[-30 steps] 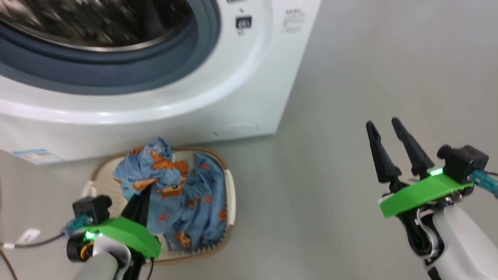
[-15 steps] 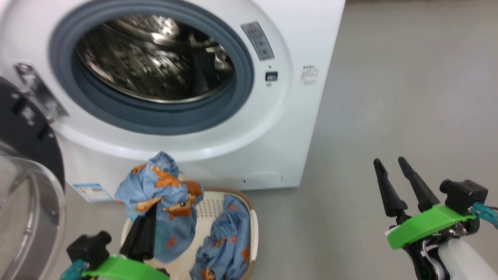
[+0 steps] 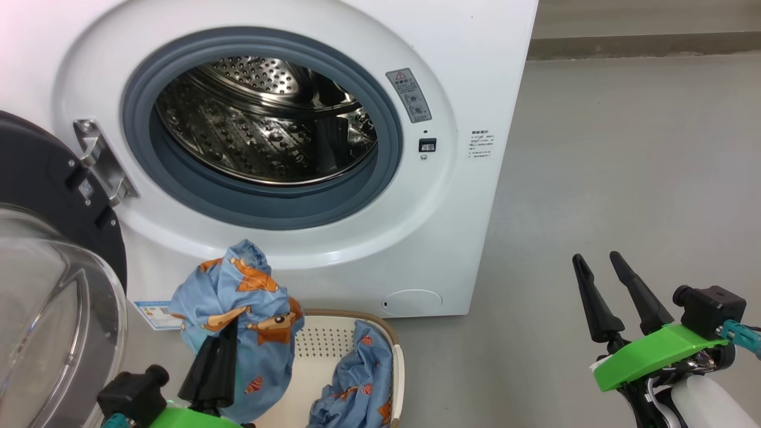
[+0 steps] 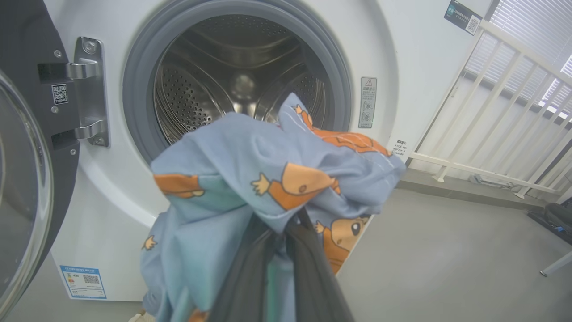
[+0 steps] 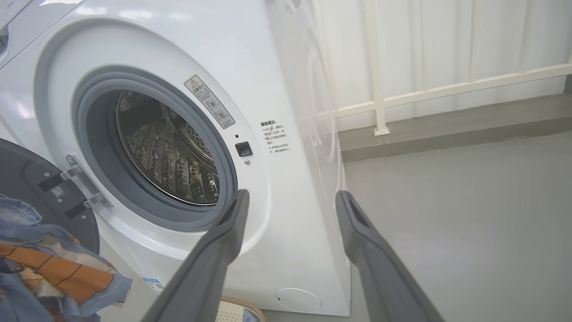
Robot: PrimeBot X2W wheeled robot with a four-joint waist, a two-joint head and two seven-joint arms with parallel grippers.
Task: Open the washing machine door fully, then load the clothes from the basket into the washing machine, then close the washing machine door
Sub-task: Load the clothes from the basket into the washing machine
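The white washing machine (image 3: 475, 71) stands ahead with its steel drum (image 3: 261, 125) exposed and its black-rimmed glass door (image 3: 47, 285) swung out to the left. My left gripper (image 3: 217, 345) is shut on a light blue garment with orange figures (image 3: 238, 297), held up above the cream basket (image 3: 333, 339) and below the drum opening. In the left wrist view the garment (image 4: 268, 179) bunches over my fingers (image 4: 308, 277) in front of the drum (image 4: 241, 85). Another blue garment (image 3: 357, 380) lies in the basket. My right gripper (image 3: 597, 267) is open over the grey floor, well right of the machine.
A blue label sticker (image 3: 156, 314) and a round white service cap (image 3: 412, 301) mark the machine's lower front. The door hinge (image 3: 101, 160) sits left of the grey gasket (image 3: 392, 178). A white railing (image 5: 424, 89) runs behind the machine's right side.
The head camera has tilted up, bringing the whole drum opening and door into view. My left gripper has lifted the blue garment out of the basket. The right gripper stays open.
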